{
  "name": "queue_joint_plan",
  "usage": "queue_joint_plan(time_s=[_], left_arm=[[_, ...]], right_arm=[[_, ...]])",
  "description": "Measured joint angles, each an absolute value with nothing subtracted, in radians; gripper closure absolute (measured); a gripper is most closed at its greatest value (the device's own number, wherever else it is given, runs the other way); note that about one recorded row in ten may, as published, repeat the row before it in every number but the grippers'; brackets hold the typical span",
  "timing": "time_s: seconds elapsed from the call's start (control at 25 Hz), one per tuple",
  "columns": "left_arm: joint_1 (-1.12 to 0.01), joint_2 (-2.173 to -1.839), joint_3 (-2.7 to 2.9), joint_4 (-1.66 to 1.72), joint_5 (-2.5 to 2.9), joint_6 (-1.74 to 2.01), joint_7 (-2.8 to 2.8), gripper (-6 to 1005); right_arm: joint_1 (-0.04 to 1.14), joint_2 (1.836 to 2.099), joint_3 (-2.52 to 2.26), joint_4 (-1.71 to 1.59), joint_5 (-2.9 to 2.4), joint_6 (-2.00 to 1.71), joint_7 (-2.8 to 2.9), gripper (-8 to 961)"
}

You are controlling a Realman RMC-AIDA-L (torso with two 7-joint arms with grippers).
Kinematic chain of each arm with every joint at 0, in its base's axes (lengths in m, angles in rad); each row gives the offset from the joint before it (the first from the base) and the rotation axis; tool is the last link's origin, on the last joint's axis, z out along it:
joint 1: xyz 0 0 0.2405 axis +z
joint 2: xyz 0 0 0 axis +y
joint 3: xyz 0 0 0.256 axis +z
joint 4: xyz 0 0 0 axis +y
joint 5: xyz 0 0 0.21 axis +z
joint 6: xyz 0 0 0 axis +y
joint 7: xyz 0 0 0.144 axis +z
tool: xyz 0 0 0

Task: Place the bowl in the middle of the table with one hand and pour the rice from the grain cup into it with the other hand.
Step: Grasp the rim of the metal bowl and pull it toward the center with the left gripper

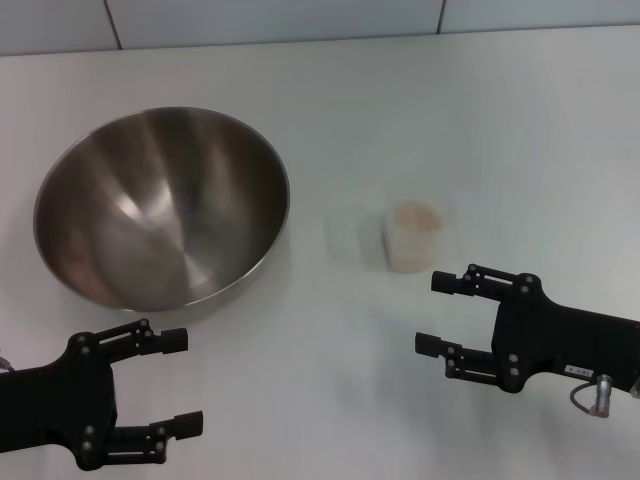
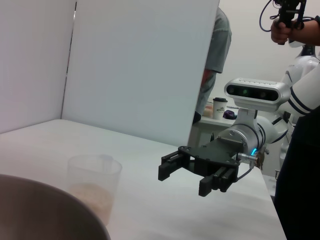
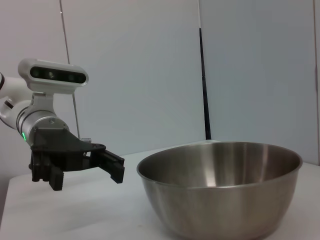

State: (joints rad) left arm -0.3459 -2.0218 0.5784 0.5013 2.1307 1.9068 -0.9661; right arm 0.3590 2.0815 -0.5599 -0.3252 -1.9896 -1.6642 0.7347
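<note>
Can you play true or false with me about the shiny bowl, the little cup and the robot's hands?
1. The bowl has rice in it. False: its inside is bare metal; the rice is in the grain cup.
2. The grain cup stands upright on the table. True.
3. The right gripper is holding the grain cup. False: it is open, near the cup but not touching it.
4. The left gripper is open and holds nothing. True.
5. The bowl is on the robot's right side. False: it sits to the left of the cup, nearer the left gripper.
</note>
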Motion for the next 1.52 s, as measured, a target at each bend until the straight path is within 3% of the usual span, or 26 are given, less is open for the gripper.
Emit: queue_joint_plan(time_s=[0.84, 1.52], left_arm=[[-0.35, -2.022, 0.578, 0.499, 2.129, 1.911, -0.967, 141], [-0.347, -2.052, 0.372, 0.505, 1.752, 1.944, -0.966, 142]], right_arm=[[0.362, 2.082, -0.56, -0.324, -1.99, -1.664, 0.735, 244], [0.365, 2.082, -0.56, -0.323, -1.987, -1.666, 0.735, 244]])
